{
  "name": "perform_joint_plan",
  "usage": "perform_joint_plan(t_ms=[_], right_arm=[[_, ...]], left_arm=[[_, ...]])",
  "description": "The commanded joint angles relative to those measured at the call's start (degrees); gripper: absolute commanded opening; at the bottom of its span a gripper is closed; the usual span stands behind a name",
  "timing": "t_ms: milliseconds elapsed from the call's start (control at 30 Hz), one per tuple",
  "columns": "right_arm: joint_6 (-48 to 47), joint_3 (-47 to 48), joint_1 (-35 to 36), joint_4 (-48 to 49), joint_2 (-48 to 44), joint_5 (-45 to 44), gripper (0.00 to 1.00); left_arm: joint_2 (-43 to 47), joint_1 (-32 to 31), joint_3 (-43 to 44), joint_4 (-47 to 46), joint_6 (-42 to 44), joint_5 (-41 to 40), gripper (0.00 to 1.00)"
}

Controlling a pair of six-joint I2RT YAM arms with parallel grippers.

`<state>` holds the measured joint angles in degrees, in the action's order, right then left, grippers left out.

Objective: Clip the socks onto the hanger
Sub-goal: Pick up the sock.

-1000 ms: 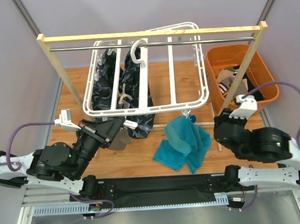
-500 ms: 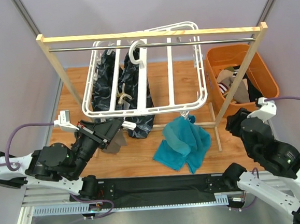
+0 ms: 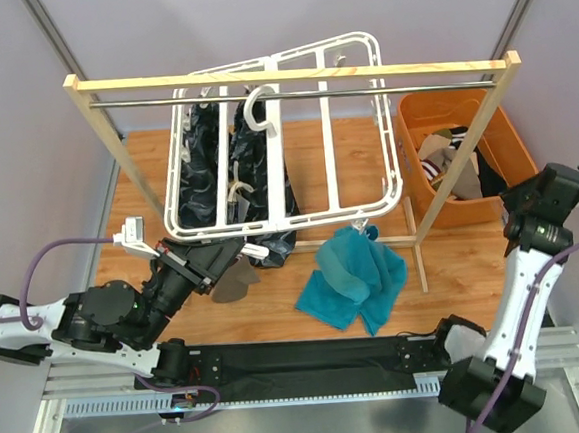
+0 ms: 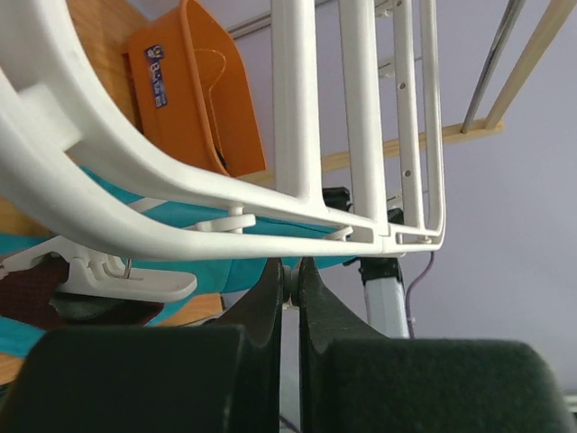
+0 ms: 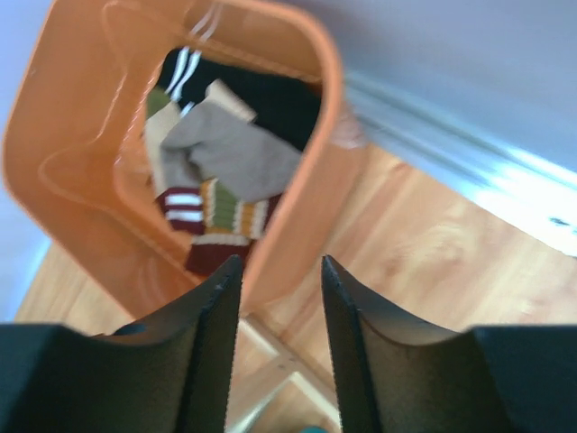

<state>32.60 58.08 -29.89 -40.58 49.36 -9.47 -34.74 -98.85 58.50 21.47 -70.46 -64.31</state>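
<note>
Hovering spread near the bin [image 5: 36, 135], right end effector [image 5: 279, 266] should pinch soft, light socks [image 5: 234, 153] by a cuff; left end effector [image 4: 290, 266] pressed together.

Left arm [image 3: 97, 320] jaws closed, right arm [image 3: 528, 276] jaws apart.

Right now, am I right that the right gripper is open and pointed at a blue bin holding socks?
Not quite: the bin is orange, not blue, as the right wrist view shows. The right gripper is indeed open and pointed at it, with socks inside.
</note>
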Motion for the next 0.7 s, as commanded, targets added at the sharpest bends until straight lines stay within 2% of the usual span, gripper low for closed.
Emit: perform_joint_plan(t_ms=[0, 67, 100, 167, 367, 500, 533, 667], right_arm=[[0.97, 1.93, -1.93, 9.90, 10.87, 19.49, 0.45], [1.59, 4.91, -1.75, 13.92, 16.44, 23.42, 0.47], [1.85, 6.41, -1.23, 14.47, 21.95, 23.36, 0.49], [0.28, 9.14, 1.05, 15.95, 26.02, 20.48, 0.51], [1.84, 21.61, 2.11, 20.10, 41.93, 23.44, 0.64], [-0.77, 38.03, 5.18, 11.77, 54.68, 20.91, 0.67], [-2.09, 44.33, 6.85, 10.53, 56.79, 19.94, 0.68], [-2.11, 57.29, 7.21, 1.66, 71.26, 18.27, 0.71]], left_arm=[[1.95, -0.20, -3.56, 5.95, 2.51, 3.67, 0.00], [4.14, -0.20, -6.81, 4.03, 2.69, 4.28, 0.00], [4.85, -0.12, -9.00, 3.23, 2.61, 4.46, 0.00], [6.52, -0.12, -10.68, 0.95, 3.39, 4.90, 0.00], [6.71, -0.12, -8.76, 2.96, 1.72, 3.50, 0.00], [3.46, -0.12, -1.66, 9.62, 0.15, 0.69, 0.00], [2.76, -0.12, -0.42, 13.55, -0.99, 0.42, 0.00], [-0.24, -0.12, 1.97, 18.86, -8.18, -0.89, 0.00]])
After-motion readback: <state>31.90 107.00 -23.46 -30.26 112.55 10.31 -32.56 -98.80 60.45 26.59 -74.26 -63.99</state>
